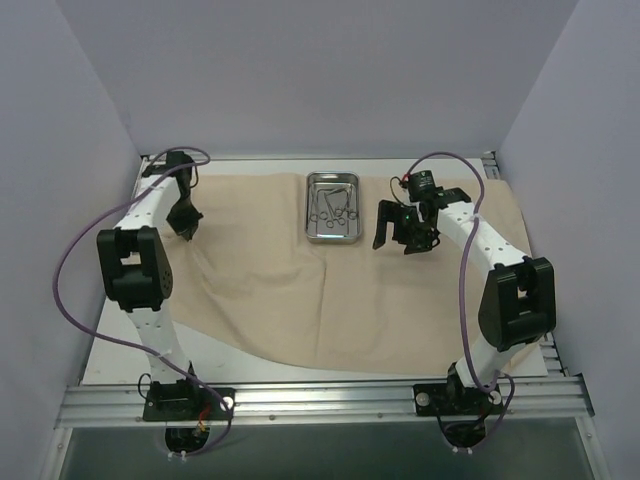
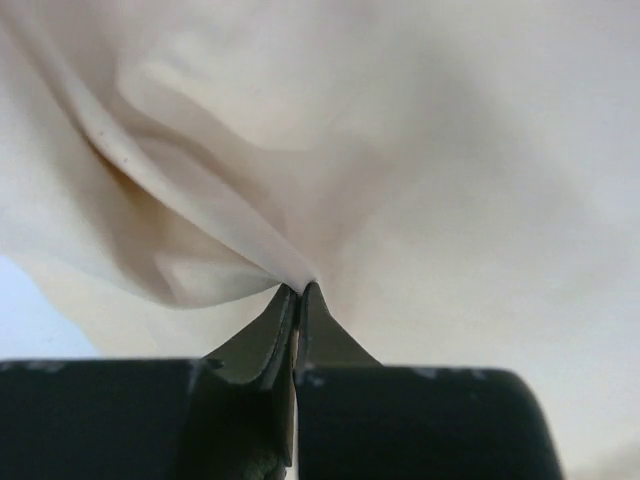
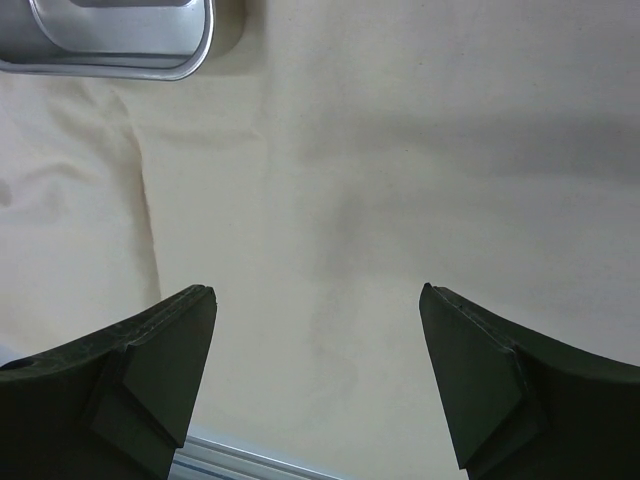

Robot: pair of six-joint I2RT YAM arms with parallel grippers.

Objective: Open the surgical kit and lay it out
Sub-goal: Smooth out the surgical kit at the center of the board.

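Note:
The beige cloth wrap [image 1: 300, 280] lies spread over most of the table. On it at the back middle stands the steel tray [image 1: 333, 207], with several ring-handled forceps [image 1: 332, 205] inside. My left gripper [image 1: 185, 226] is at the cloth's left part, shut on a pinched fold of the cloth wrap [image 2: 250, 250], which bunches up into its tips [image 2: 300, 288]. My right gripper [image 1: 400, 233] hovers just right of the tray, open wide over flat cloth [image 3: 380, 200]. A corner of the tray [image 3: 120, 40] shows at the top left of the right wrist view.
White table shows around the cloth, mostly along the front edge [image 1: 330, 365] and at the left. Grey walls close in the left, back and right. A metal rail [image 1: 320, 400] runs along the front by the arm bases.

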